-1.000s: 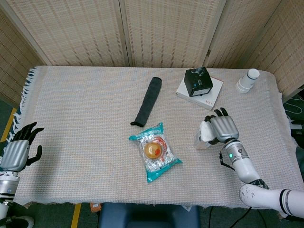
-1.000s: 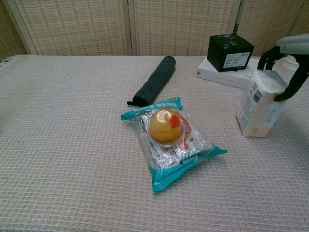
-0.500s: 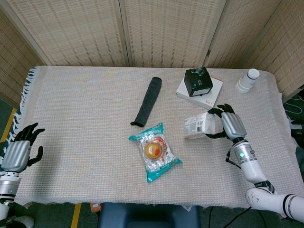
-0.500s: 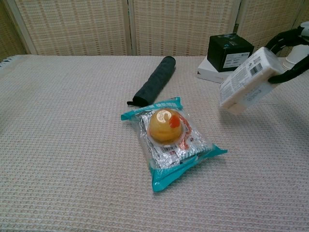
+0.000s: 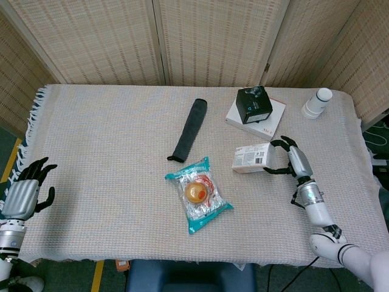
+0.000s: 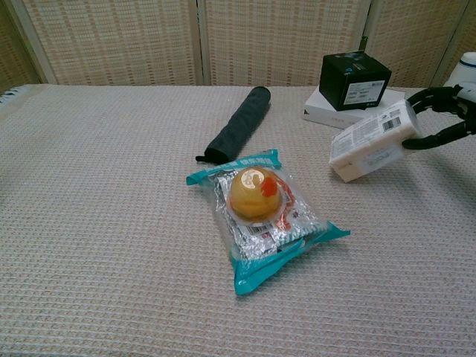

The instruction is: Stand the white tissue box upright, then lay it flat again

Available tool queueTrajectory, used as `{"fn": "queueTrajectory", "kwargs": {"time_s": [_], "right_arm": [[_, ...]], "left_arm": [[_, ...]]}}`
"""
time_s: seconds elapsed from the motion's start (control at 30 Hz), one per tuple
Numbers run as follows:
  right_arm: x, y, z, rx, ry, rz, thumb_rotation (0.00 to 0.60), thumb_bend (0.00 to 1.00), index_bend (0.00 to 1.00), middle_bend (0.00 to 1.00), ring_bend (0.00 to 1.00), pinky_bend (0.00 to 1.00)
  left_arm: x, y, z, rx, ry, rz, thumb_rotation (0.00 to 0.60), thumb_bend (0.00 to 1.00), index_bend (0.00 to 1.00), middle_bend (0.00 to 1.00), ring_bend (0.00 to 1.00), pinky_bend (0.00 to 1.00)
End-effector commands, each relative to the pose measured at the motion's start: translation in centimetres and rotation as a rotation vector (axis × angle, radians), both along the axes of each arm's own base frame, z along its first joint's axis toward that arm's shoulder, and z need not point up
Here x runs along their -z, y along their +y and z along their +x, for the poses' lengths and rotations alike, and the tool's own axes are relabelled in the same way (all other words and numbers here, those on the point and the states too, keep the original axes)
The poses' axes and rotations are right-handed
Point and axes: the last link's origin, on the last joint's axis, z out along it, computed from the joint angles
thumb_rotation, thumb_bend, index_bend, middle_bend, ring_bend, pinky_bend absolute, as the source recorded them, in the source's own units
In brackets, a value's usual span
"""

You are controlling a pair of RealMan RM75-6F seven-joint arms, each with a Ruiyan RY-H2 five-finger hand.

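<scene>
1. The white tissue box (image 5: 251,158) is at the right of the head view, below the black box (image 5: 254,102). It lies almost horizontal, its long side toward the woven worktop (image 5: 109,140).
2. The right robot hand (image 5: 290,159) holds the box at its right end; the fingers (image 6: 435,95) go over the top edge and the thumb comes under it, so the hand is clamped on the box.
3. In the chest view the box (image 6: 373,140) is a little tilted, and I cannot tell if its left end touches the cloth. I judge that the lay-flat step is nearly done and the release is not yet made.
4. The left robot hand (image 5: 23,190) is at the lower left of the frame, beside the worktop edge, fingers apart, holding nothing.
5. The snack packet (image 5: 198,194) and the dark rolled cloth (image 5: 188,129) are well apart from the box, so they should not hinder it.
</scene>
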Motion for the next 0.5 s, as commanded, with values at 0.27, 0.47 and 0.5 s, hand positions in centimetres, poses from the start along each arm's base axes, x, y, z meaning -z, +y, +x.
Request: {"fn": "queueTrajectory", "kwargs": {"time_s": [0.27, 0.47, 0.5], "right_arm": [[2.2, 0.0, -0.7, -0.052, -0.013, 0.085, 0.6, 0.17, 0.45, 0.42, 0.14, 0.0], [1.3, 0.0, -1.2, -0.066, 0.085, 0.068, 0.6, 0.17, 0.45, 0.42, 0.14, 0.0], [1.1, 0.0, -1.2, -0.071, 0.098, 0.065, 0.6, 0.17, 0.45, 0.42, 0.14, 0.0]], "left_arm": [[0.0, 0.1, -0.1, -0.003, 0.001, 0.002, 0.6, 0.55, 0.19, 0.0, 0.0, 0.12], [0.2, 0.1, 0.0, -0.003, 0.004, -0.005, 0.6, 0.55, 0.19, 0.0, 0.0, 0.12], [0.2, 0.1, 0.0, -0.002, 0.005, -0.006, 0.6, 0.55, 0.19, 0.0, 0.0, 0.12]]}}
